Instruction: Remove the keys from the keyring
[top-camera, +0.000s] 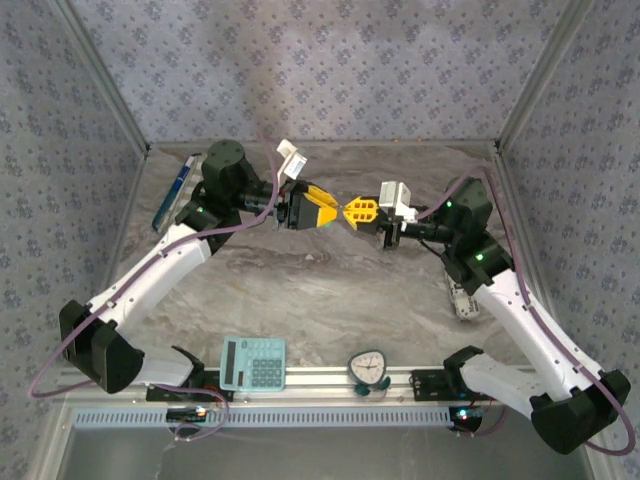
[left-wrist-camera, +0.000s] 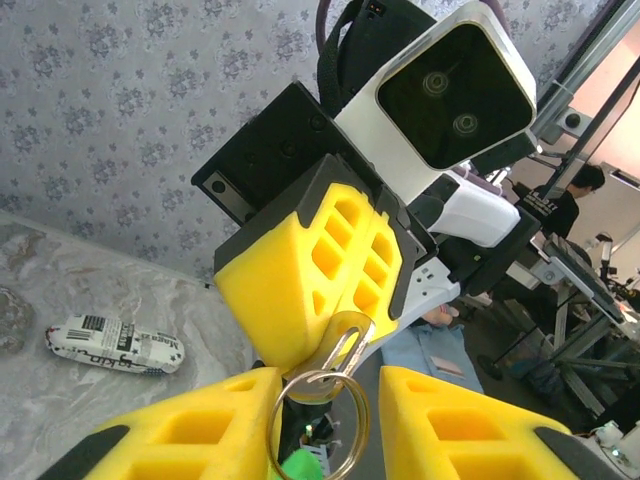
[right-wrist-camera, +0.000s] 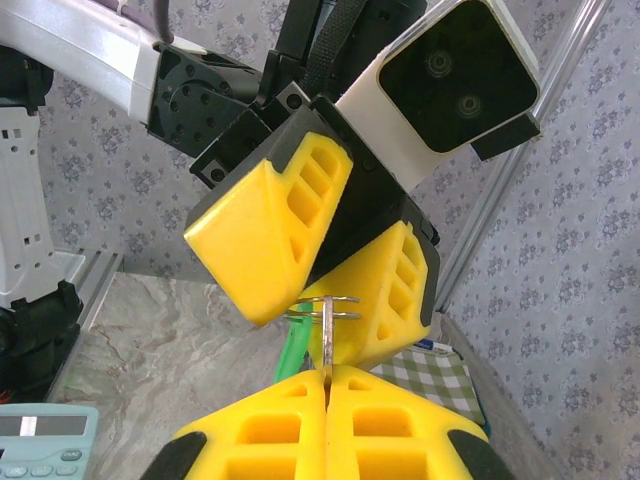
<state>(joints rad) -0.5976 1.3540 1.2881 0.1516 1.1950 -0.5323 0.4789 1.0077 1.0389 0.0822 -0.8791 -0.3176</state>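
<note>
- Near edge of the table (top-camera: 320, 300): a teal calculator (top-camera: 253, 363) and a small round dial (top-camera: 368, 368) lie by the rail, well apart from the work.
- Mid-table, raised off the surface: the left gripper (top-camera: 332, 212) and the right gripper (top-camera: 352, 211) meet tip to tip.
- Right gripper: its yellow pads are pressed flat together, clamped on a thin pale metal clip (left-wrist-camera: 345, 335) that links into the keyring (left-wrist-camera: 320, 377).
- Left gripper: its fingers stand part-way apart with the ring spanning the gap. It has yet to grip the ring across its width.
- The keys (left-wrist-camera: 305, 465), a small green piece, hang on the ring's lower side, between the left fingers and touched by neither gripper.
- Judgement: the ring is held but not yet braced, and no key is off yet. This is the set-up for separation.
- The next move calls for one gripper to hold the ring steady while the other takes the green piece and works it round the coil to the split.
- Far side: a blue pen (top-camera: 172, 192) lies near the left wall.
</note>
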